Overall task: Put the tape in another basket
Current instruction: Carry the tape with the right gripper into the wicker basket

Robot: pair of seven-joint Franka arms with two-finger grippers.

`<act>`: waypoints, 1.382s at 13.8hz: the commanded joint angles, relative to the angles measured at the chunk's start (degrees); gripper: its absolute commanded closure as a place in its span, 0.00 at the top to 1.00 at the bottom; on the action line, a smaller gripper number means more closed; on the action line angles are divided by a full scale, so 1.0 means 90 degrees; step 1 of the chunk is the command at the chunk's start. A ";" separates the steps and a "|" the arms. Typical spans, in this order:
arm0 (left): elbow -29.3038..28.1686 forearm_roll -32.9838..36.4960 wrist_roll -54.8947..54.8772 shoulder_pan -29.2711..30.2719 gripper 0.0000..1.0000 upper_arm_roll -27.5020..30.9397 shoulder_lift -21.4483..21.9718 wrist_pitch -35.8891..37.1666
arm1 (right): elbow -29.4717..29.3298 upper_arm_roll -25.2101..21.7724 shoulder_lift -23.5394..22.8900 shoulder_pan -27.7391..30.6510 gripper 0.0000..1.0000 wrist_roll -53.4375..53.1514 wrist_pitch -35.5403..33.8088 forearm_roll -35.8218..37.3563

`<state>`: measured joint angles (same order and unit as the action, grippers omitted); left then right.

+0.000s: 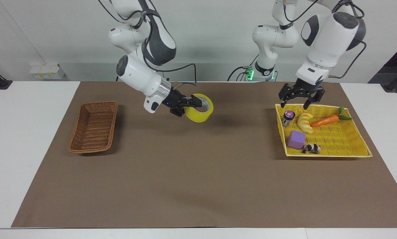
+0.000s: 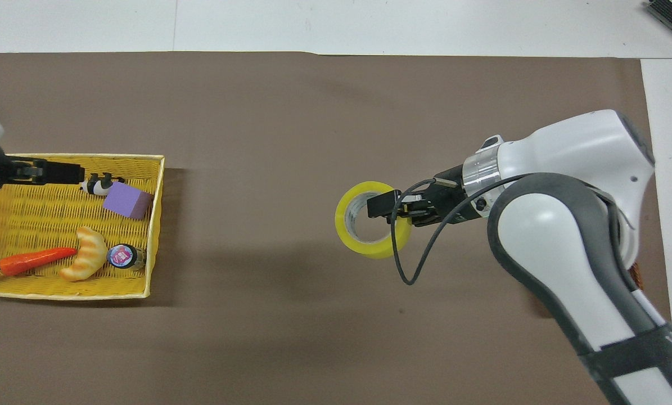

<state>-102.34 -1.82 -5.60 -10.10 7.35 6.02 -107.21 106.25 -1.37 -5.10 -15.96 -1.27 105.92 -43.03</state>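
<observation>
The yellow tape (image 1: 200,114) (image 2: 347,228) hangs tilted in the air above the brown mat, about mid-table. My right gripper (image 1: 194,103) (image 2: 389,205) is shut on the tape's wall, one finger inside the white core. The brown wicker basket (image 1: 93,127) sits at the right arm's end of the table; in the overhead view my right arm hides nearly all of it. My left gripper (image 1: 294,104) (image 2: 60,171) is open and holds nothing, hovering over the yellow basket (image 1: 328,154) (image 2: 71,293).
The yellow basket at the left arm's end holds a croissant toy (image 1: 305,122), a carrot (image 1: 326,120), a purple block (image 1: 296,139), a small jar (image 1: 288,118) and a black-and-white toy (image 1: 311,148). A brown mat (image 1: 198,186) covers the table.
</observation>
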 commanded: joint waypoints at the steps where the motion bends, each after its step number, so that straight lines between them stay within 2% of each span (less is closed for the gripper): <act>1: 0.1085 0.0153 -0.0412 0.0242 1.00 -0.0074 -0.0200 0.1089 | -0.0340 0.0035 0.0069 0.0395 0.00 -0.0201 -0.0955 0.0559; 2: 0.1272 0.0163 -0.0500 0.0311 1.00 -0.0074 -0.0190 0.1411 | -0.0380 0.0035 0.0107 0.0455 0.00 -0.0201 -0.1268 0.0910; 5: 0.1712 0.0144 -0.0521 0.0321 1.00 -0.0084 -0.0258 0.2086 | -0.0370 0.0026 0.0303 0.0679 0.00 -0.0230 -0.1554 0.1800; 8: 0.2482 0.0134 -0.0530 0.0321 1.00 -0.0045 -0.0696 0.2692 | -0.0360 0.0035 0.0391 0.0845 0.00 -0.0542 -0.1661 0.2503; 13: 0.2523 0.0163 -0.0745 0.0370 1.00 -0.0035 -0.0688 0.2801 | -0.0224 0.0045 0.0479 0.1450 0.00 -0.0885 -0.1798 0.3129; 15: 0.2494 0.0163 -0.0871 0.0612 1.00 -0.0035 -0.0679 0.2762 | -0.0020 0.0035 0.0585 0.1685 0.00 -0.0953 -0.1750 0.3373; 19: 0.2445 0.0153 -0.1370 0.0731 1.00 -0.0026 -0.0620 0.2772 | 0.0303 0.0055 0.0791 0.2504 0.00 -0.0555 -0.1662 0.3950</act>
<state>-81.35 -1.36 -16.56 -4.20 7.58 0.53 -83.59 106.01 -1.75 -1.10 2.76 -8.04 90.23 -9.57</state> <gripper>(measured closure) 0.000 1.000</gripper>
